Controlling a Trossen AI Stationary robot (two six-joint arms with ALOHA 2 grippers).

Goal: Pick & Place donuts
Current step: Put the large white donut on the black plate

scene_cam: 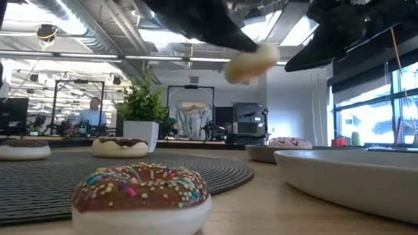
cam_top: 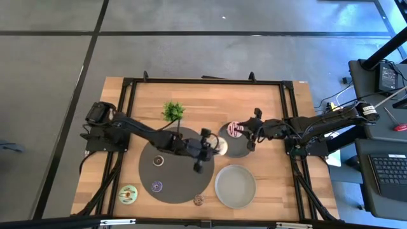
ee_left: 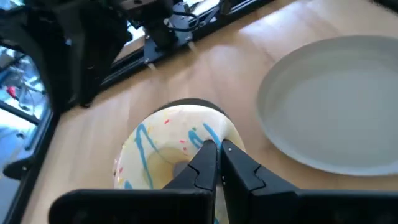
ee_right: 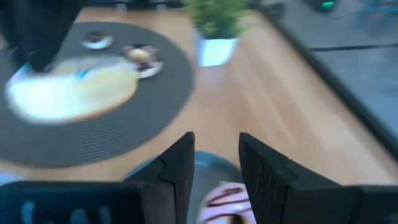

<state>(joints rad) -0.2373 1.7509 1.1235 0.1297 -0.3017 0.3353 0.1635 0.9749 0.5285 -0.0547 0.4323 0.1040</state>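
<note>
My left gripper (cam_top: 202, 152) (ee_left: 219, 163) is shut on a white donut with blue icing stripes (ee_left: 163, 149) (scene_cam: 251, 62), held in the air between the dark round mat (cam_top: 172, 181) and the far grey plate (cam_top: 245, 149). My right gripper (cam_top: 250, 138) (ee_right: 216, 165) is open above that plate, over a pink striped donut (cam_top: 235, 129) (ee_right: 227, 202) lying on it. A brown donut (cam_top: 158, 161) and a purple one (cam_top: 156, 186) lie on the mat. A green donut (cam_top: 128, 194) and a sprinkled brown one (cam_top: 199, 200) (scene_cam: 140, 192) lie on the table. My left gripper pinches the white donut by one side of its ring (ee_left: 202, 134), beside the hole. The donut is lifted clear of the table and hangs below the gripper (scene_cam: 215, 26), tilted.
A second, bare grey plate (cam_top: 235, 186) (ee_left: 336, 106) sits near the table's front edge. A small potted plant (cam_top: 172, 111) (ee_right: 216, 28) stands at the mat's far side. A black frame (cam_top: 203, 81) runs round the wooden table top.
</note>
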